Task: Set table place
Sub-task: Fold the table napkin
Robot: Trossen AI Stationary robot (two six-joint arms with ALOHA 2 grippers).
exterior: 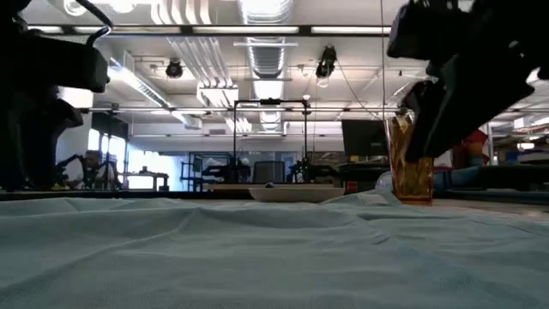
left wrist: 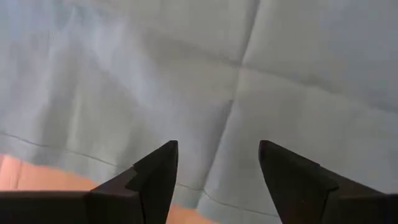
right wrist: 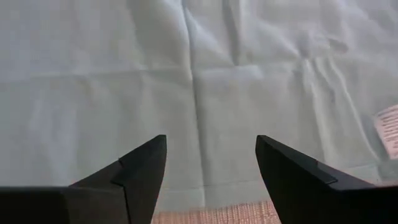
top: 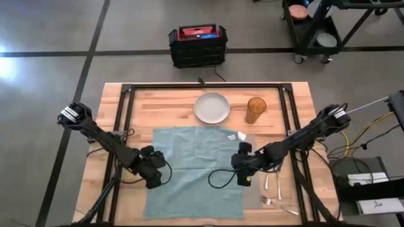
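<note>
On the bench [top: 297,101], over the placemat's [top: 189,164] opposite edges: left end effector [top: 154,171] and right end effector [top: 243,169], both parted, empty. Best smoothed flat before adding plate [top: 211,107].

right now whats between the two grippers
Only bare cloth: the high view shows nothing lying on it between the left gripper and right gripper.

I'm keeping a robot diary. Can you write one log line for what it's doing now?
left gripper: open, over cloth's left edge | right gripper: open, over right edge | cloth: spread flat | plate, amber glass: behind cloth
</note>
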